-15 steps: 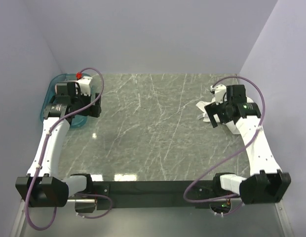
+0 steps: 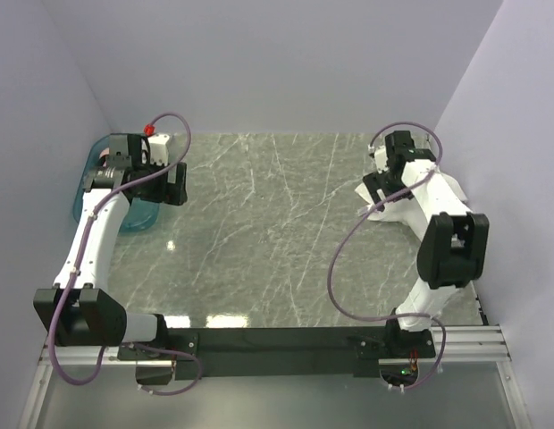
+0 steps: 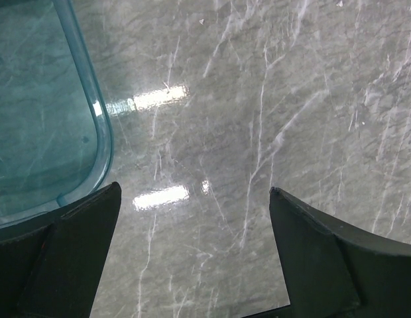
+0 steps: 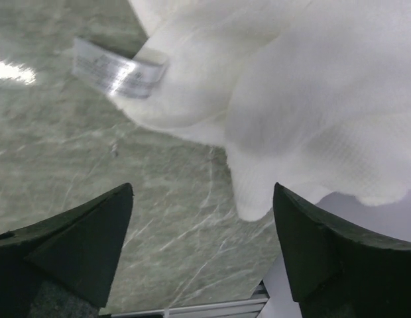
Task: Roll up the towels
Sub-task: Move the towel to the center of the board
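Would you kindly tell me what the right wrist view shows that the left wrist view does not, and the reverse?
Only the right wrist view shows the crumpled white towel and its label, lying just ahead of the right gripper. Only the left wrist view shows the teal tray, beside the left gripper, and no cloth at all. Both show the marble table and an open gripper holding nothing.

The right gripper (image 4: 202, 192) holds its dark fingers (image 4: 79, 245) wide apart over the grey marble table (image 4: 73, 152), gripping nothing; a crumpled white towel (image 4: 292, 99) lies just ahead, one fold reaching between them, its printed label (image 4: 119, 69) ahead-left
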Action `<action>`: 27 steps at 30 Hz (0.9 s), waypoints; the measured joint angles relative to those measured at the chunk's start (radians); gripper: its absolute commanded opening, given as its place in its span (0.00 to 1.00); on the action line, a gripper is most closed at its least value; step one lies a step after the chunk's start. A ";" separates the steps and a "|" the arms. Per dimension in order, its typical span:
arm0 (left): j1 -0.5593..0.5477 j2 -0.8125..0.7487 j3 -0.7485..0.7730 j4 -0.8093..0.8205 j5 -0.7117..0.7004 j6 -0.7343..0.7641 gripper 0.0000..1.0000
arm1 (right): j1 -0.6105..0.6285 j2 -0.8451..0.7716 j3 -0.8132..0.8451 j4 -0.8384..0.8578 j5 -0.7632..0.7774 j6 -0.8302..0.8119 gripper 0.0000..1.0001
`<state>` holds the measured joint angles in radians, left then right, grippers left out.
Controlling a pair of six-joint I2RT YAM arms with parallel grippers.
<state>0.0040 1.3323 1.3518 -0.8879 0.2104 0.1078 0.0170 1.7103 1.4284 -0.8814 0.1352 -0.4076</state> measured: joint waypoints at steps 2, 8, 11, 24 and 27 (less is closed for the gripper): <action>0.000 0.007 0.014 -0.008 -0.007 -0.007 0.99 | -0.005 0.062 0.027 0.011 0.035 0.008 0.87; 0.000 0.036 0.056 -0.023 -0.024 -0.028 0.99 | -0.064 0.196 0.058 0.073 0.147 -0.001 0.64; 0.000 0.045 0.064 -0.024 -0.025 -0.042 0.99 | -0.097 0.267 0.104 0.071 0.157 -0.006 0.37; 0.008 0.061 0.098 -0.057 0.020 -0.077 0.99 | 0.065 0.191 0.154 -0.027 -0.340 0.002 0.00; 0.032 0.067 0.121 -0.078 0.080 -0.076 1.00 | 0.219 0.043 0.128 0.001 -0.466 0.021 0.00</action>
<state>0.0364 1.3991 1.4727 -0.9657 0.2901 0.0322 0.2356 1.7531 1.5562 -0.8803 -0.3305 -0.3862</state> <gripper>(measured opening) 0.995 0.024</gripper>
